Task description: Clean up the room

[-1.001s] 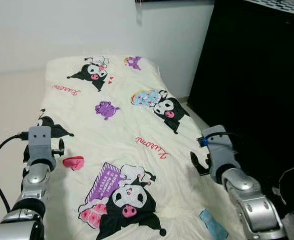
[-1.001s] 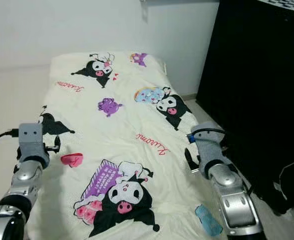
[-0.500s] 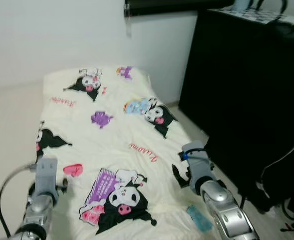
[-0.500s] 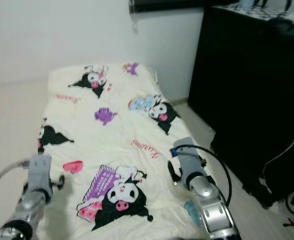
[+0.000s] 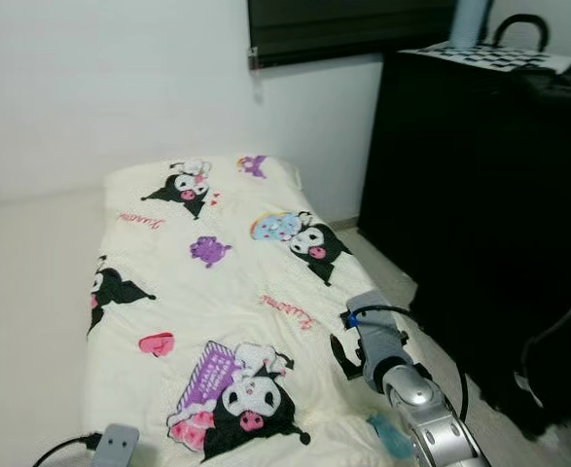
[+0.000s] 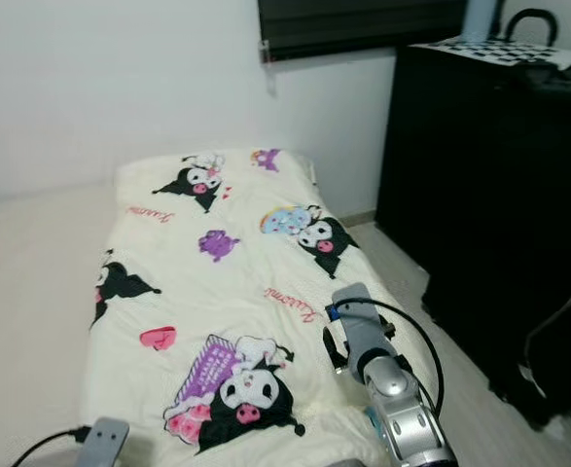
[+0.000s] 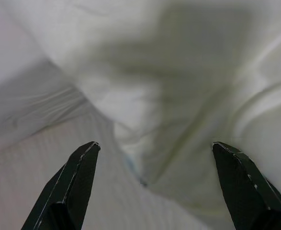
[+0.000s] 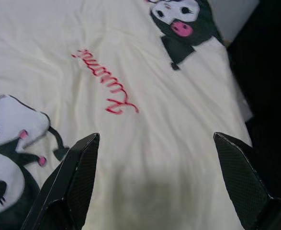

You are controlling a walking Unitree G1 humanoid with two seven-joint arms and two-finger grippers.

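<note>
the bed (image 5: 120, 321) runs away from the robot toward the white wall, and its cream cartoon-print blanket (image 5: 227, 282) lies spread flat over it. the right hand (image 8: 154, 184) hovers over the blanket near the bed's right edge, beside the red script print, fingers spread wide and holding nothing. the left hand (image 7: 154, 187) is low at the bed's near left corner, also wide open and empty, looking at folds of pale cloth hanging over the side. a small blue item (image 5: 390, 435) sits at the bed's near right corner, just below the right arm; i can't tell what it is. a tall black cabinet (image 5: 480, 214) stands to the right of the bed

i'd judge the blanket is the thing being tidied here. to do it well, each hand should come down on the cloth near its own side of the bed, pinch a good fold rather than a thin skin of fabric, and both should pull evenly so the print stays straight. the right arm should stay wide of the cabinet

compared with a second ago, the whole view has tilted up and drawn back: more wall and a dark window blind (image 5: 348, 24) show beyond the bed's far end. the left arm has dropped from beside the pink heart print (image 5: 156, 342) to the picture's bottom edge, but the right arm stays at about the same height
</note>
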